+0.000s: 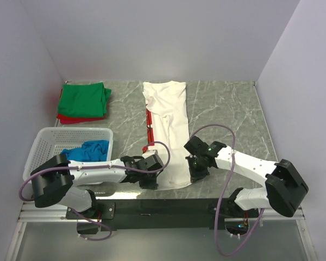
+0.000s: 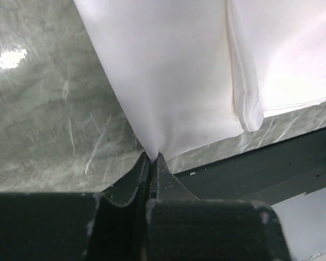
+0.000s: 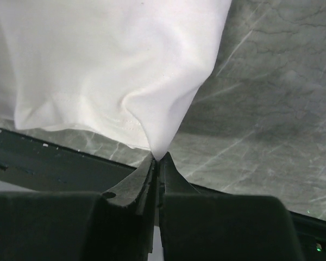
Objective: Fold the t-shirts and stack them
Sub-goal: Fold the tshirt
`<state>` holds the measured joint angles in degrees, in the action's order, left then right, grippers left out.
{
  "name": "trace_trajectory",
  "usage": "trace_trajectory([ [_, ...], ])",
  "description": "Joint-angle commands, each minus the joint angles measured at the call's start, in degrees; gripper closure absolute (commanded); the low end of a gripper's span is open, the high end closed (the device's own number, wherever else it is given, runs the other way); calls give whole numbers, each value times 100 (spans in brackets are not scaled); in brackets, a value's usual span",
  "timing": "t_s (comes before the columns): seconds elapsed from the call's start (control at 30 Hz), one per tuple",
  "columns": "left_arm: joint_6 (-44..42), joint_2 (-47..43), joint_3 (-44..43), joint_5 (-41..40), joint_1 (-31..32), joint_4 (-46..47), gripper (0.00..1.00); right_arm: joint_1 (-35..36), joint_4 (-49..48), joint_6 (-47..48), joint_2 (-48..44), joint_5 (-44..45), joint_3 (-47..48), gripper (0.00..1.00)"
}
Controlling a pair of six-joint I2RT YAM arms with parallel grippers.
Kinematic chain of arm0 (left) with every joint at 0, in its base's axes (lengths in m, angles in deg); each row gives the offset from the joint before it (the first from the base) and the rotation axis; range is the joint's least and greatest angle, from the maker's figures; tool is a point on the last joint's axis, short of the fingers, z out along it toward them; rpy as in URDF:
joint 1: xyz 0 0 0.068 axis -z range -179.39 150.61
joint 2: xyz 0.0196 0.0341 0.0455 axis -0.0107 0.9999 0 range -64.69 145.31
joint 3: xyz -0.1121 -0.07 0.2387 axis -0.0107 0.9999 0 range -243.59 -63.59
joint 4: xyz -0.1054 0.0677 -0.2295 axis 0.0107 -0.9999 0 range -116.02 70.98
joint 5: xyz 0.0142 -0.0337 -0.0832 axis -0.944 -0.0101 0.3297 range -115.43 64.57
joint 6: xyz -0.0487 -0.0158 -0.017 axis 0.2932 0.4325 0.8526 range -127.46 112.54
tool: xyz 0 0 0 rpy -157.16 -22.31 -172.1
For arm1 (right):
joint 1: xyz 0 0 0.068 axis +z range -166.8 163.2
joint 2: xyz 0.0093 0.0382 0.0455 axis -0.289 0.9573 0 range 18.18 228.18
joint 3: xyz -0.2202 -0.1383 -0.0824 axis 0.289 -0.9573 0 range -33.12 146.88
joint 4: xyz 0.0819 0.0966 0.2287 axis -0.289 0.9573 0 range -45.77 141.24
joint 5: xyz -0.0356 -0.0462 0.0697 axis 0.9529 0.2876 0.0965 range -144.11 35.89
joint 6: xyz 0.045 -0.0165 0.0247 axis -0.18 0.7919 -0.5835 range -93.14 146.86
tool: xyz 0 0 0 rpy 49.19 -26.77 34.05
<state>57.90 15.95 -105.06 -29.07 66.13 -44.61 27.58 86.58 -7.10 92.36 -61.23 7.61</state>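
While looking down from the top camera: seeing the white t-shirt (image 1: pixel 165 130) lying as a long narrow strip down the middle of the table (image 1: pixel 228 109), collar end far, hem end near, just short of the front edge. Gripping that near hem at both corners, clenching the left gripper (image 2: pixel 152 159) on the left corner and the right gripper (image 3: pixel 158 159) on the right one, with a small peak of cloth drawn up into each closed pair of tips. Getting that pinch only from the wrist cameras; from above, losing both contacts under the black wrist housings.

Getting the rest from the top camera alone: the green t-shirt (image 1: pixel 84 99) lying folded flat on the red t-shirt (image 1: pixel 70 118) at the far left corner, and the blue t-shirt (image 1: pixel 89 149) lying crumpled inside the white lattice basket (image 1: pixel 49 136) at near left.

Showing a red streak (image 1: pixel 148 122) along the white shirt's left edge, possibly printed lettering, though too small and too tucked under for reading.

Showing smooth matte knit with a stitched hem line in the right wrist view and a rolled fold edge in the left wrist view, both lying against a glossy grey-green marble-patterned tabletop with pale veins.
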Motion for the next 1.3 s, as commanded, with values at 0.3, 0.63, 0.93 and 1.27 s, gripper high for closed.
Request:
trace_trajectory([
  [0.3,116,-408,-160,829,146,-351,100,36,1284,618,-210,-633,840,100],
  [0.63,1451,-1234,-124,1102,883,-579,100,71,2277,522,-1158,-1450,805,100],
  [0.93,2611,-2034,-1011,382,1411,-1510,100,106,3174,372,-1511,-1696,1692,100],
  [1.27,2754,-2702,-1057,-691,718,-2531,100,62,2613,266,-949,-1223,2316,100],
])
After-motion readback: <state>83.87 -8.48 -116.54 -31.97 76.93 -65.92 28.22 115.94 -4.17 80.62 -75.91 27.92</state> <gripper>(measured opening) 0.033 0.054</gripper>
